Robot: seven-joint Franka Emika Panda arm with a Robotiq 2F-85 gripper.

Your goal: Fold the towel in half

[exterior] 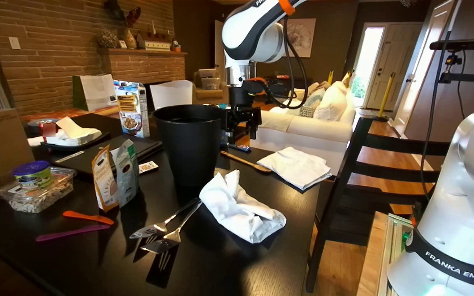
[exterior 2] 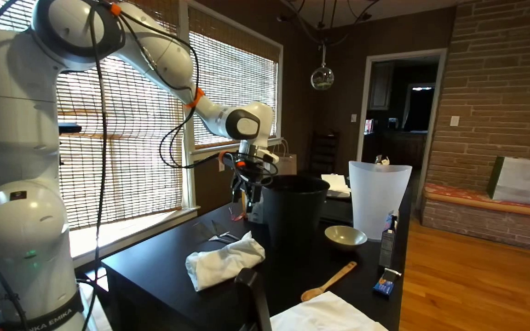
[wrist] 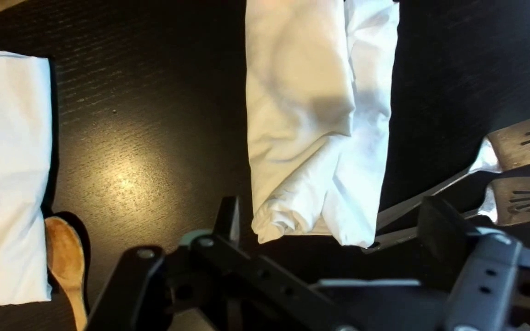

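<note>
The towel [exterior: 237, 207] is a white cloth lying rumpled on the dark table, with its sides turned over lengthwise into a narrow strip. It also shows in an exterior view [exterior 2: 225, 263] and in the wrist view [wrist: 302, 92], where its near end has a rolled, bunched corner. My gripper [exterior: 243, 133] is open and empty, well above the table beside the black bin. It also shows in an exterior view [exterior 2: 243, 202]. In the wrist view the gripper's fingers [wrist: 334, 225] are wide apart, on either side of the towel's near end. The towel's upper end is cut off there.
A tall black bin [exterior: 189, 148] stands right beside the gripper and towel. Metal spatulas [exterior: 167, 236] lie with their handles against the towel. A flat folded white napkin [exterior: 296, 166] and a wooden spoon [exterior: 245, 161] lie toward the edge. A bowl [exterior 2: 345, 236] stands behind the bin.
</note>
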